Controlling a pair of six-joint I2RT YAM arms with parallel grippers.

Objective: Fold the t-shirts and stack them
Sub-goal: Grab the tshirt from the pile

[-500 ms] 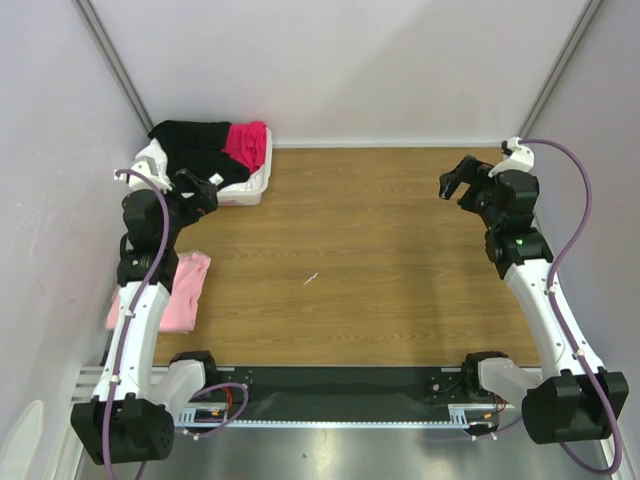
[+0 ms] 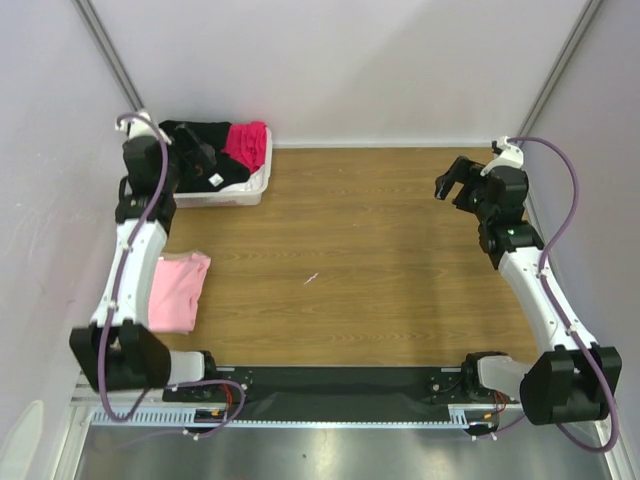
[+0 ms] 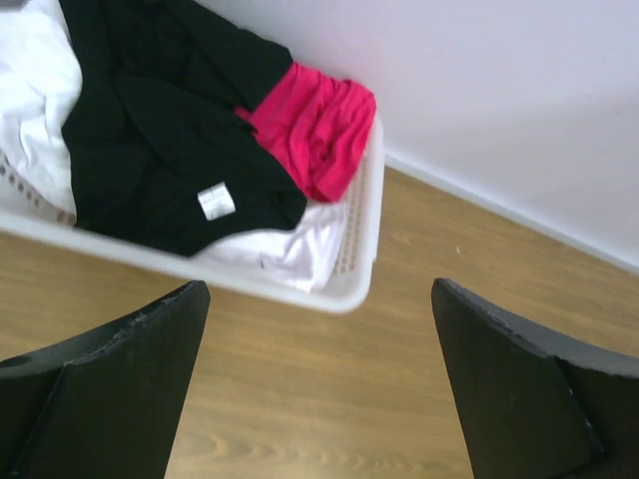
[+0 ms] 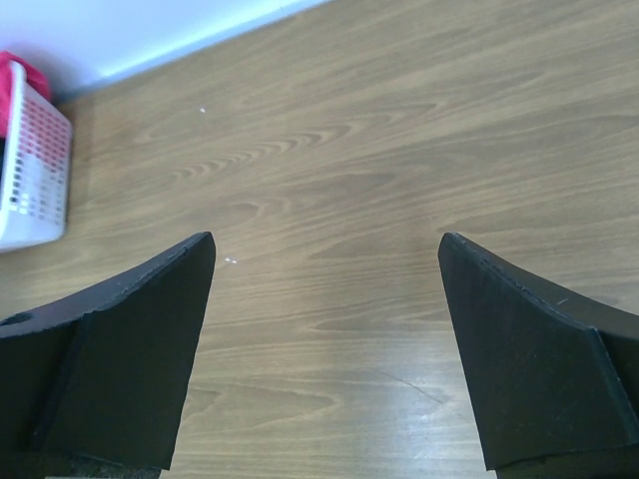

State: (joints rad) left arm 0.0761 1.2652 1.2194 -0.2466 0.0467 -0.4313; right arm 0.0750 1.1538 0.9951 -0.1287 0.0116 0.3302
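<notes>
We see left gripper [image 3: 315, 384] jaws wide apart, empty, by the white basket [image 3: 361, 249] | black t-shirt [image 3: 150, 140] crumpled in that basket beside a magenta cloth [image 3: 315, 135] | light pink t-shirt [image 2: 178, 290] folded at the table's [image 2: 380, 260] left edge | right gripper [image 4: 324, 349] jaws spread, holding nothing, above wood.

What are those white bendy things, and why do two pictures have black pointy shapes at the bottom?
Those are two robot arms at a wooden table. One picture looks down from above; the other two come from cameras on each wrist, so the black shapes are each arm's own fingers. The left gripper is open, aimed at a white basket holding a black shirt, a bright pink cloth and something white. The right gripper is open above bare wood. A light pink shirt lies at the table's left edge. Nothing is held.
</notes>
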